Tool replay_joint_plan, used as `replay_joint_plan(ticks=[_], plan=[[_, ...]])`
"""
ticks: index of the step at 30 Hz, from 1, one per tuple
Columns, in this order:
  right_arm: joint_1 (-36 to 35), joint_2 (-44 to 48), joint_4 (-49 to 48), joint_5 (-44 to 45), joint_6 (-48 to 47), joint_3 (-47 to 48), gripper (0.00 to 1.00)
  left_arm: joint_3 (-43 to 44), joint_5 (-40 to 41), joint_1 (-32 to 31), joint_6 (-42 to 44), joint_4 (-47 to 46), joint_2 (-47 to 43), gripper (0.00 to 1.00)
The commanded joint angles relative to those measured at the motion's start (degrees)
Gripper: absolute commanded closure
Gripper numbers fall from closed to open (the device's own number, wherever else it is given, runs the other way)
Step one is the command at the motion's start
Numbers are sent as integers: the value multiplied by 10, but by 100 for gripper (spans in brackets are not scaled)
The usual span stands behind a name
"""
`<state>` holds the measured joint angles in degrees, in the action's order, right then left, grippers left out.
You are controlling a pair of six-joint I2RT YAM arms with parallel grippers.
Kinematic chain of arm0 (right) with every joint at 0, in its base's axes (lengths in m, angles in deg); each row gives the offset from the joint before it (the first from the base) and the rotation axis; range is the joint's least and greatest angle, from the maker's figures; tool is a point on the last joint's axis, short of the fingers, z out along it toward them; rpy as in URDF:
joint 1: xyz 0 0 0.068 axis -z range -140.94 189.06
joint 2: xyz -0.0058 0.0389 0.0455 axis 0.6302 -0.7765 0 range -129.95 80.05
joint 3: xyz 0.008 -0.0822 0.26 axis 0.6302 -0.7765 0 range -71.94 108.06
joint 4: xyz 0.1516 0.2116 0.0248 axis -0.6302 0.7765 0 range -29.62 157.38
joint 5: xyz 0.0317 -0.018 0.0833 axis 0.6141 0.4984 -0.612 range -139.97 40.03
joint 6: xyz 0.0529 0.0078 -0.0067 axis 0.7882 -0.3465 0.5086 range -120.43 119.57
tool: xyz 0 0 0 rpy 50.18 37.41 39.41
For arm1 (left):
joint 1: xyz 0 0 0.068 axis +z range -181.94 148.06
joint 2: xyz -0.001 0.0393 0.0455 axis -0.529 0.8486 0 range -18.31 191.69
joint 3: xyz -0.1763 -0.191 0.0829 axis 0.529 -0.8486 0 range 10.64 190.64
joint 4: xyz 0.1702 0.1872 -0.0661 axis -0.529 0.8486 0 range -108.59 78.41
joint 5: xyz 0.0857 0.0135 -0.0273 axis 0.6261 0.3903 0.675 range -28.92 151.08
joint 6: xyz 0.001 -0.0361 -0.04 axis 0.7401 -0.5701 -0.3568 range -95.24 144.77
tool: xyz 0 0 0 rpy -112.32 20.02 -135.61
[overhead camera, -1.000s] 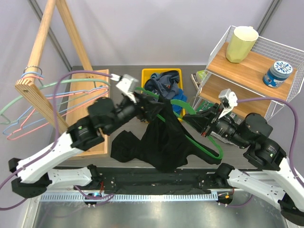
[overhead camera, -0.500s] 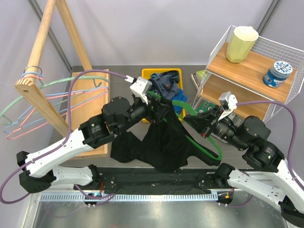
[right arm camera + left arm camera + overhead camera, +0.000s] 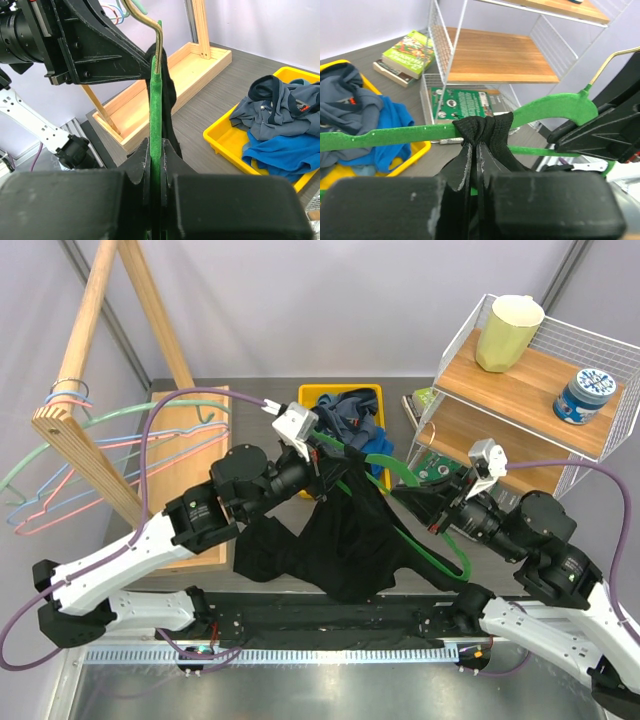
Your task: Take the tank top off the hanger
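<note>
The black tank top (image 3: 345, 540) hangs from a green hanger (image 3: 432, 556) held above the middle of the table, its hem resting on the surface. My left gripper (image 3: 325, 465) is at the hanger's left shoulder. In the left wrist view it (image 3: 477, 145) is shut on the tank top's bunched strap (image 3: 482, 127), which loops over the green bar (image 3: 395, 135). My right gripper (image 3: 420, 502) holds the hanger's right side. In the right wrist view it (image 3: 155, 142) is shut on the green arm (image 3: 155, 100), and black fabric (image 3: 169, 95) shows behind the arm.
A yellow bin (image 3: 310, 392) of blue and grey clothes sits behind the hanger. A wire shelf (image 3: 520, 380) at the right holds a cup (image 3: 508, 332) and a blue tin (image 3: 588, 395), with books (image 3: 410, 50) beside it. A wooden rack (image 3: 90, 430) with spare hangers stands at the left.
My left gripper has moved right to the hanger's shoulder and shut on the strap. The right arm has shifted slightly to the right with the hanger.
</note>
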<state>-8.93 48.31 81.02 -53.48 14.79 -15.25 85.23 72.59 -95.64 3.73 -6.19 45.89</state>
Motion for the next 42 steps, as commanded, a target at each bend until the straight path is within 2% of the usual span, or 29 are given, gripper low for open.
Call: replay_joint_plan(ticks=[1,4,6,7,10,16,21,27,38,42], plan=[[-4,18,-69,12,1,-11,99,13,-60,-3,-20,-30,-16,100],[-4,24,-82,22,-5,-20,99,24,-70,-3,-26,-31,-22,100],[-4,25,-88,-3,-7,-21,99,28,-27,-3,-22,-26,-30,100],[-4,24,-88,-16,-9,-20,99,30,26,-3,-14,-21,-34,100],[-4,31,-77,-39,-10,-21,99,45,77,-3,24,-9,-36,100],[-4,54,-22,-70,-13,-36,99,81,111,-3,42,18,-28,100],[-4,93,47,-79,-14,-46,99,82,186,-3,69,25,-31,100],[-4,136,91,-142,-19,-50,99,75,238,-3,108,-3,-22,100],[-4,227,151,-130,-20,-33,99,48,396,-3,135,-27,-30,100],[-4,212,175,-127,-14,-33,99,29,390,-3,147,-71,-42,100]])
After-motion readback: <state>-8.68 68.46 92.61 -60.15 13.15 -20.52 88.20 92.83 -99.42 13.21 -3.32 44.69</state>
